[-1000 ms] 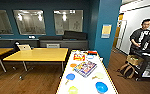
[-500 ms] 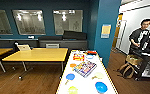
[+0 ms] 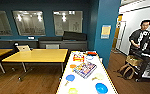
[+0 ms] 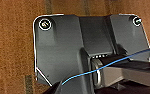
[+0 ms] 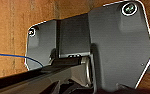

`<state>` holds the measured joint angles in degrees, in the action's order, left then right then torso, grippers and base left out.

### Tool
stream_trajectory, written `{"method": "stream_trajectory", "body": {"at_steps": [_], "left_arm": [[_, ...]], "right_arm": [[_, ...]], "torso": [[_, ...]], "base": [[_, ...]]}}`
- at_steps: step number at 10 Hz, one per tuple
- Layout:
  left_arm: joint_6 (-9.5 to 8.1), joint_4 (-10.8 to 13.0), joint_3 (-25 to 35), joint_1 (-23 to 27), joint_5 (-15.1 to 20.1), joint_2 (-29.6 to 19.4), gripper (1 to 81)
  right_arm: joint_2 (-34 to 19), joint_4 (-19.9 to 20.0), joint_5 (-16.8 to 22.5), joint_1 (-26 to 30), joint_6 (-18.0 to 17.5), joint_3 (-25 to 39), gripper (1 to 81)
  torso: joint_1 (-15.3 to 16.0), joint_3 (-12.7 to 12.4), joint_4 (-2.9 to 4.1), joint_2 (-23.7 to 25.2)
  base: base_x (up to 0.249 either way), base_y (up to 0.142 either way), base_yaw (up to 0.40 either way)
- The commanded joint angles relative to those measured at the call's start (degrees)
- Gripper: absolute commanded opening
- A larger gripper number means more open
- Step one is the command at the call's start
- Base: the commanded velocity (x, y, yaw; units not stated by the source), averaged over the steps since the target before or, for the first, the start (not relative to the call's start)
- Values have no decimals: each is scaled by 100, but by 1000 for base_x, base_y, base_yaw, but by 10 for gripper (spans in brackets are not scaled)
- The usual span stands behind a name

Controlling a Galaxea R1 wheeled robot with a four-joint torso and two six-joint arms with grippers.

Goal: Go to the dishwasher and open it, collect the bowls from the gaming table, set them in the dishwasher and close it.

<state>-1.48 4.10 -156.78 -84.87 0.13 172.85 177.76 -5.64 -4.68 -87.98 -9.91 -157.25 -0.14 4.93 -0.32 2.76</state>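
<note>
The gaming table point(image 3: 66, 86), long with a pale top and white edge, runs away from me at the lower middle of the head view. On it lie a bright blue bowl point(image 3: 101, 88) at the near right, another blue bowl point(image 3: 70, 77) at the near left and a third blue one point(image 3: 89, 57) towards the far end. A pale yellowish bowl point(image 3: 99, 76) sits between them on the right. Both wrist views look down on the brown wooden floor point(image 4: 13, 50) past the robot's dark plate. The dishwasher is out of view.
A colourful game box point(image 3: 85, 69) lies mid-table, with a smaller box point(image 3: 78, 58) beyond it. Yellow-topped tables point(image 3: 38, 55) stand to the left, and a teal pillar point(image 3: 104, 30) rises behind the table. A person point(image 3: 141, 37) stands at a cart point(image 3: 148, 62) on the right, with a bag point(image 3: 127, 71) on the floor.
The whole head picture has not visibly shifted, so the camera has stayed still. The things on the table lie as before.
</note>
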Motion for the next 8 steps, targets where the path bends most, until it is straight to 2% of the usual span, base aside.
{"method": "stream_trajectory", "body": {"at_steps": [1, 3, 6, 8], "left_arm": [[24, -23, 7, 396, 285, -13, 811], [24, -14, 7, 388, 285, -13, 811], [24, 3, 7, 388, 285, -31, 811], [-2, -32, 7, 379, 294, -100, 811]], "right_arm": [[51, -24, 275, 346, 24, 37, 811], [60, -24, 266, 346, 16, 37, 811], [-27, -51, 284, 355, 51, 55, 811], [-237, 10, 214, 311, 33, 342, 811]], "torso": [[14, 0, 0, 0], [19, 4, 0, -5], [28, 6, 0, -11], [21, 4, 0, -9]], "base": [[134, 0, 0], [135, 0, 0], [0, 0, 0], [0, 0, 0]]}}
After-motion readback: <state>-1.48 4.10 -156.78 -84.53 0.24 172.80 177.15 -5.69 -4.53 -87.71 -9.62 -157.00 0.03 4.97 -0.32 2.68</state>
